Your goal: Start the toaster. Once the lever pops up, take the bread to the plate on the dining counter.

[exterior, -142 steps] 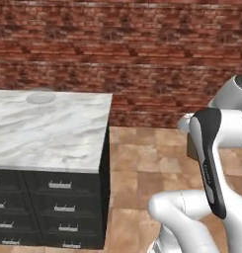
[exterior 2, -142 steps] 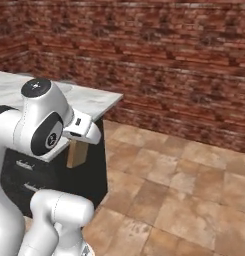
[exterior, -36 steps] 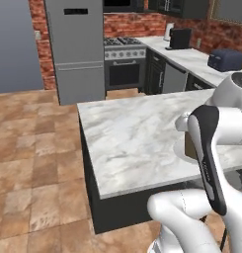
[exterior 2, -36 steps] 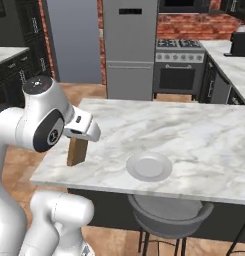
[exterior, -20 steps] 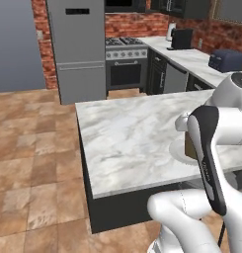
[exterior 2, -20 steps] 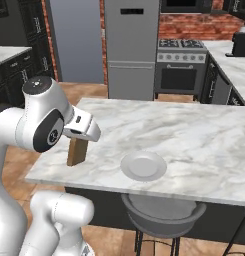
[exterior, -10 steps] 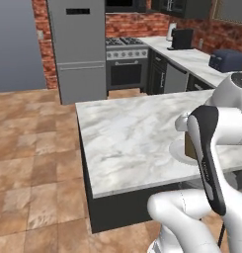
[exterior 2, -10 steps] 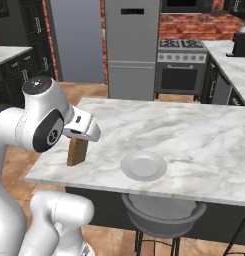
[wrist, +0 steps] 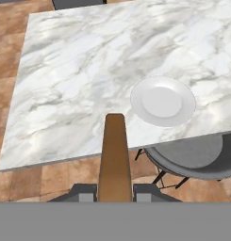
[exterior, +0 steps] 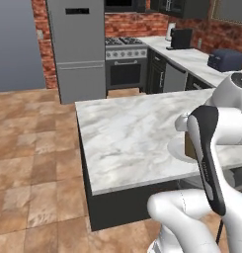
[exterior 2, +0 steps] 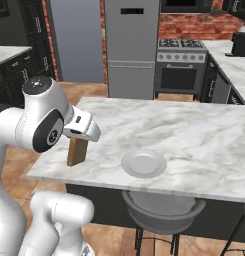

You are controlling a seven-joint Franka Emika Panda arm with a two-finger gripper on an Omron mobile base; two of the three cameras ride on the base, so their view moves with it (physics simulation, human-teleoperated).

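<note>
- Hand view: the bread (wrist: 115, 157) is held tight in the closed gripper (wrist: 115, 190) (standing on edge).
- The plate (wrist: 163, 101) is seen on the dining counter (wrist: 79, 70), near its edge.
- No writing can be read.

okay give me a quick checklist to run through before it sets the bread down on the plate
1. Bread held in the gripper: ok, jaws shut on the slice, which stands on edge.
2. Plate bare: ok, nothing lies on it.
3. Plate fully on the dining counter: ok, near the front edge but wholly on the slab.
4. Bread over the plate: not ok, in the hand view it hangs to the plate's left, near the counter edge.
5. Path to the plate: ok, bare marble between them.
6. Stool clear of the arm: cannot tell, it sits under the overhang below the plate.
</note>
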